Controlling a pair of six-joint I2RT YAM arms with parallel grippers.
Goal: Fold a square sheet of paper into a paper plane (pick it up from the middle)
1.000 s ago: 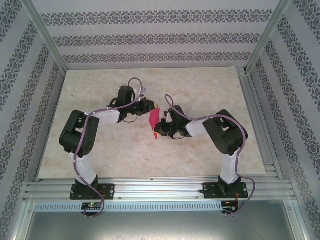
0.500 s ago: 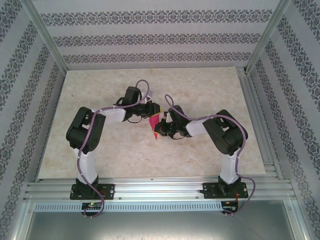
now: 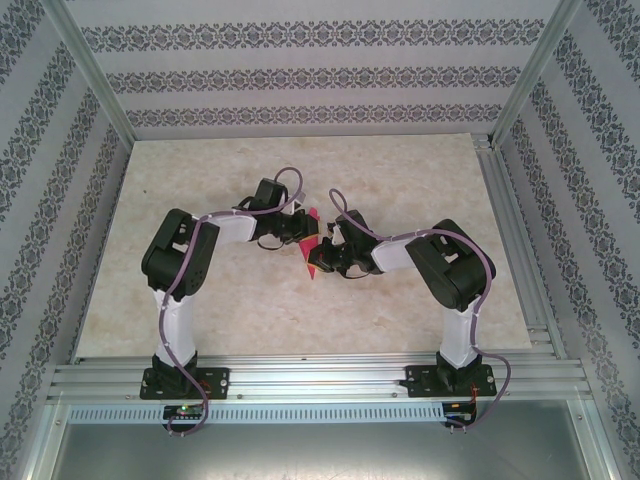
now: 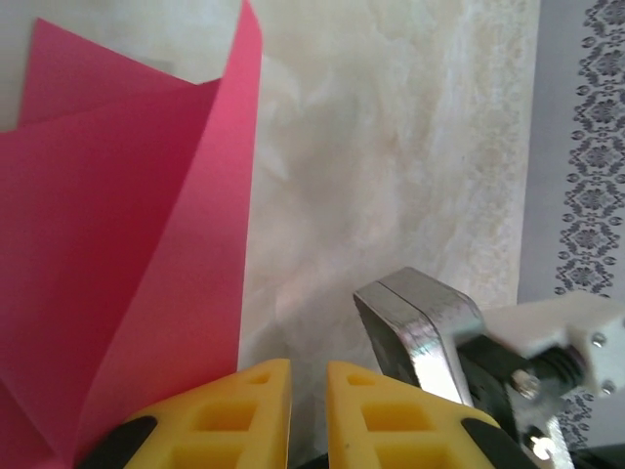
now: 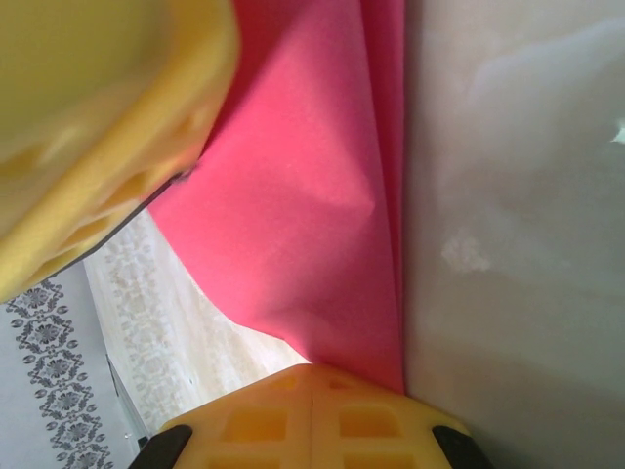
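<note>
The pink sheet of paper (image 3: 311, 258) hangs folded in layers above the table's middle, standing on edge between the two grippers. My right gripper (image 3: 322, 250) is shut on the sheet of paper (image 5: 312, 215), whose lower corner runs into the closed yellow fingertips (image 5: 311, 376). My left gripper (image 3: 303, 228) is just left of it. In the left wrist view its gripper (image 4: 309, 369) stands open by a narrow gap with bare table showing through, and the sheet (image 4: 117, 244) lies beside its left finger. In the right wrist view a left finger (image 5: 98, 117) looms blurred at upper left.
The marble-patterned table (image 3: 420, 180) is ringed by patterned walls and an aluminium frame (image 3: 300, 378) at the near edge. A metal block (image 4: 420, 322) on the other arm's hardware sits close to the right of my left fingertips.
My left arm has swung right, bringing its gripper up against the paper and the right gripper, and its jaws have parted slightly. The right arm holds still with the sheet.
</note>
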